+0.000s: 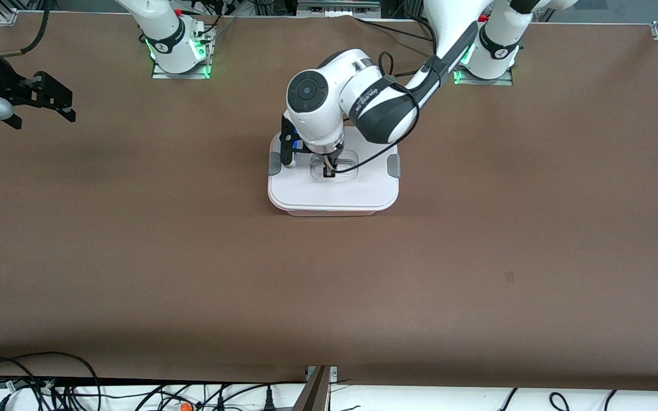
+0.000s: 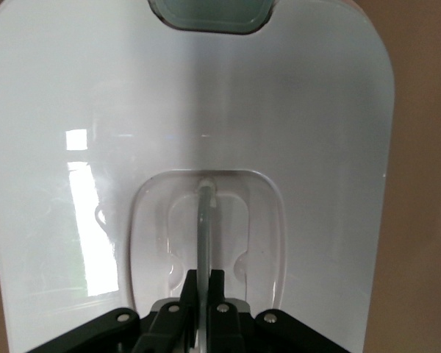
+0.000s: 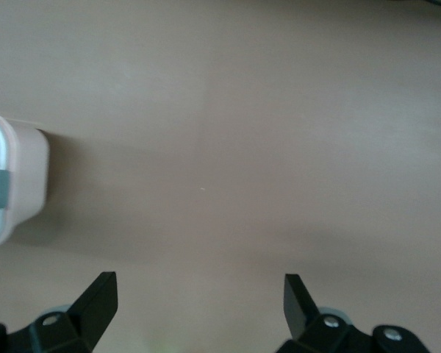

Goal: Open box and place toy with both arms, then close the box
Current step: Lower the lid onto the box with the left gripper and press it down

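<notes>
The brown bench (image 1: 477, 257) carries the box (image 1: 333, 191) at mid-width, nearer the edge where the arm bases stand, its white lid (image 2: 316, 147) on. The left gripper (image 1: 329, 169) is down on the lid, fingers (image 2: 217, 290) clamped on the clear handle (image 2: 203, 228). The right gripper (image 1: 52, 97) hangs over the right arm's end, fingers (image 3: 99, 298) spread wide.

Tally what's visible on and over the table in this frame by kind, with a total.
Boxes: 1, the box, lid on.
Grey side clips: 2, clip and clip.
Grippers: 2, the left gripper shut on the lid handle; the right gripper open, waiting at the right arm's end of the table.
Toys: 0 in view.
Total: 5.
</notes>
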You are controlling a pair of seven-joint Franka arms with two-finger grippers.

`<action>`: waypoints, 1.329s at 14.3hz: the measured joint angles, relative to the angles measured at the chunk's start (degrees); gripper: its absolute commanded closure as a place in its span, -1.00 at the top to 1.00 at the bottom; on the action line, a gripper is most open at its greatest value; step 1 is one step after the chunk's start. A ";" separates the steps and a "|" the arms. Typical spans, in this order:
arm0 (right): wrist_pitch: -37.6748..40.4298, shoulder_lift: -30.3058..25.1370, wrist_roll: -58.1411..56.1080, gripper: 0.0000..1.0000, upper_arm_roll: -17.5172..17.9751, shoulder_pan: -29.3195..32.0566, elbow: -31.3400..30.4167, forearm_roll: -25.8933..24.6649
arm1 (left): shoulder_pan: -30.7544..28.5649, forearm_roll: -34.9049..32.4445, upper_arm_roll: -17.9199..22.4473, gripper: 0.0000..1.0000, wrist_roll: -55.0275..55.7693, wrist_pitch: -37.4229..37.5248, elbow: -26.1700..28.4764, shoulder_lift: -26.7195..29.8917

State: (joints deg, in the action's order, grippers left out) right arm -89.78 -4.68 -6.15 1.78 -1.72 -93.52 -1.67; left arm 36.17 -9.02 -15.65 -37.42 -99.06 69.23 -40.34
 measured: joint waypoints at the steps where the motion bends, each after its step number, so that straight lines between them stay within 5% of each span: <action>1: -0.01 -0.23 0.01 1.00 -0.25 -0.01 -0.19 -0.38 | 0.21 0.00 0.29 -1.00 0.07 0.00 -0.03 0.00; 9: -1.04 0.48 0.01 1.00 -4.52 -3.93 -0.92 3.76 | 0.86 0.00 0.93 -1.00 2.56 -0.65 -0.01 -0.46; 19: -1.81 2.50 0.01 1.00 -4.64 -4.45 0.60 4.09 | 2.50 -2.92 0.94 -1.00 2.86 -1.78 0.83 -0.80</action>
State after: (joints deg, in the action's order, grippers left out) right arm -91.59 -2.18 -6.14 -2.87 -6.17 -92.92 2.41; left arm 38.67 -11.95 -14.70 -34.56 -100.84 70.06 -41.14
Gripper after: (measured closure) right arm 0.000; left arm 0.930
